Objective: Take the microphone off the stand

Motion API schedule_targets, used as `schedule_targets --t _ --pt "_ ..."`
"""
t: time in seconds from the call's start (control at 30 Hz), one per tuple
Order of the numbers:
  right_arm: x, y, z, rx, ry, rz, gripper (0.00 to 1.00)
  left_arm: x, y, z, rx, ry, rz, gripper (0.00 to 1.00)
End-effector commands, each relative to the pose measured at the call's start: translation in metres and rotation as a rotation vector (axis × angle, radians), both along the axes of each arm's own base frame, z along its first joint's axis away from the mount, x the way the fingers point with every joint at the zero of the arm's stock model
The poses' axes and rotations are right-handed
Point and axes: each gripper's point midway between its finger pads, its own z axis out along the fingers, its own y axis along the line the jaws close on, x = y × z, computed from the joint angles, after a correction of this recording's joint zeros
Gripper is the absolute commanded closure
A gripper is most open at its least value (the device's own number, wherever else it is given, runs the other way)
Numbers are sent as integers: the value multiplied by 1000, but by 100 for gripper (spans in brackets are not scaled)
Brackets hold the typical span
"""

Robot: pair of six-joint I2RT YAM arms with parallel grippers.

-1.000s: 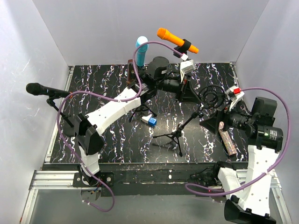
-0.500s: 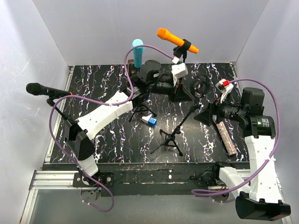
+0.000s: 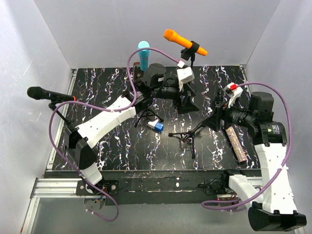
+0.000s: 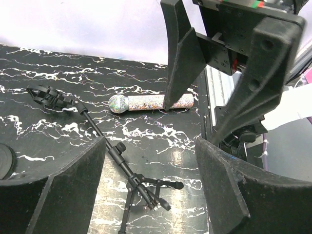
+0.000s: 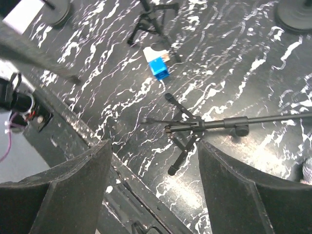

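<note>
Evidently the silver, glitter-coated cylindrical microphone is out of its holder. It lies flat on the black white-veined tabletop, just beyond the pole of the slim black metal tripod stand and well apart from that stand's round clip. The stand itself is tipped over, lying on or close to the tabletop.

The microphone looks rigid and moderately heavy, and its round barrel would probably roll. Its gritty coating should give the pads purchase, so mid-barrel is the place to grip, not the domed mesh head, which could dent.

The left gripper hangs on the stand's far side from the microphone, jaws spread wide and empty. The right gripper hovers over the stand's spread legs, likewise spread and holding nothing.
</note>
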Motion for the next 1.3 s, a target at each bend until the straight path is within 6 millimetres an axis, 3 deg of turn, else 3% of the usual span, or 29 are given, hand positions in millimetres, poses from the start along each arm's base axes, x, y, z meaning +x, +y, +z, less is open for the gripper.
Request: schedule_targets --t 0.0,0.1,0.27,0.63,0.9,1.17,1.27 --pt "25 -25 4 41 68 -242 22 -6 12 22 -22 -63 9 25" --pt "44 -45 -9 48 181 -409 19 -11 20 21 6 -128 -17 23" --pt "69 -74 -50 22 363 -606 21 -16 35 18 62 -244 -45 18" --pt "133 -88 -112 95 502 -726 25 -15 55 21 174 -263 -3 17" --pt "160 -102 -163 83 653 -846 27 -11 51 26 200 -238 65 17" --pt "183 -102 -195 101 746 -869 36 -10 49 19 264 -338 72 17" --pt "190 -95 -201 120 764 -826 43 -9 48 17 282 -355 78 17"
